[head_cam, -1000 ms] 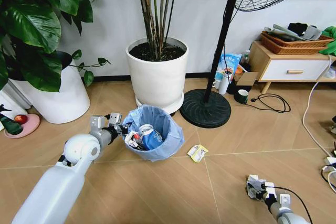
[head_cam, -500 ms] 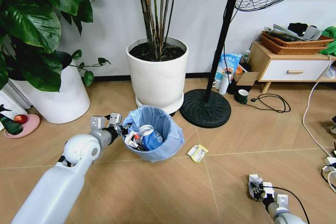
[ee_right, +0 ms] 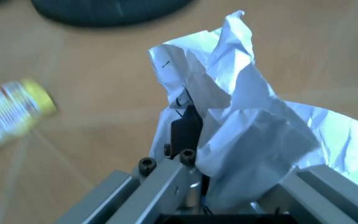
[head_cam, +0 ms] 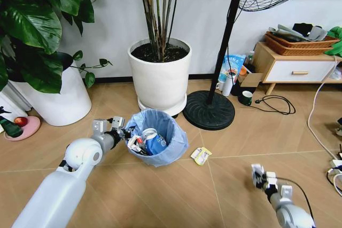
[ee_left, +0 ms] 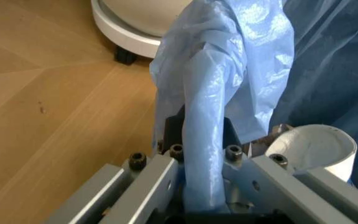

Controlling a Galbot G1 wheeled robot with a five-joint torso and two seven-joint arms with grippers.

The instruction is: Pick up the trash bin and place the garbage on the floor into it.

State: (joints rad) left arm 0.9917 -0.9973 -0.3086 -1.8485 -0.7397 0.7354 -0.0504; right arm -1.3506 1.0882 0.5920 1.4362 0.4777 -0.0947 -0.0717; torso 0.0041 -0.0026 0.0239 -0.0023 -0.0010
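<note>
The trash bin [head_cam: 158, 143], a small round bin lined with a crinkled light-blue bag, stands on the floor [head_cam: 160, 196] in front of the middle planter, with several litter pieces inside. My left gripper [head_cam: 121, 128] is shut on its near-left rim; in the left wrist view the fingers [ee_left: 166, 163] pinch the blue bag [ee_left: 210, 116], beside a white curled piece [ee_left: 313, 149]. My right gripper [head_cam: 259, 177] hovers at the lower right, shut on a crumpled white paper ball [ee_right: 247, 126]. A yellowish wrapper [head_cam: 201, 156] lies on the parquet just right of the bin, blurred in the right wrist view [ee_right: 14, 114].
Two big white planters [head_cam: 160, 78] [head_cam: 59, 102] stand behind and left of the bin. A black fan base [head_cam: 209, 110] sits right of the planter. A wooden cabinet [head_cam: 291, 69], a mug [head_cam: 246, 97] and cables [head_cam: 320, 132] are at the right. A pink dish [head_cam: 22, 127] lies far left.
My right gripper has risen and moved slightly toward the bin with the paper ball in it. The bin and left gripper have barely shifted.
</note>
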